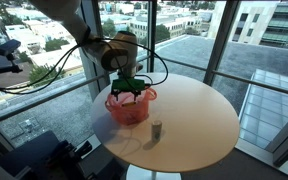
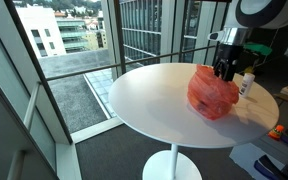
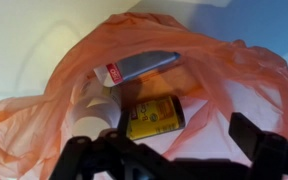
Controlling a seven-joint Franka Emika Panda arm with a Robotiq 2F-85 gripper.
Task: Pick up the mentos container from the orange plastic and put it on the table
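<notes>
Fingers (image 3: 269,150) of the gripper (image 3: 179,152) were seen spread apart in the wrist view, with nothing clasped between them, just above the orange plastic (image 3: 44,120). Inside it, the mentos container (image 3: 152,118) was found lying on its side with a yellow label showing, beside a grey packet (image 3: 144,66) with a red-and-white end. Beyond the plastic bag, a small white cylinder (image 1: 156,129) was set upright nearby on the table (image 1: 199,110).
</notes>
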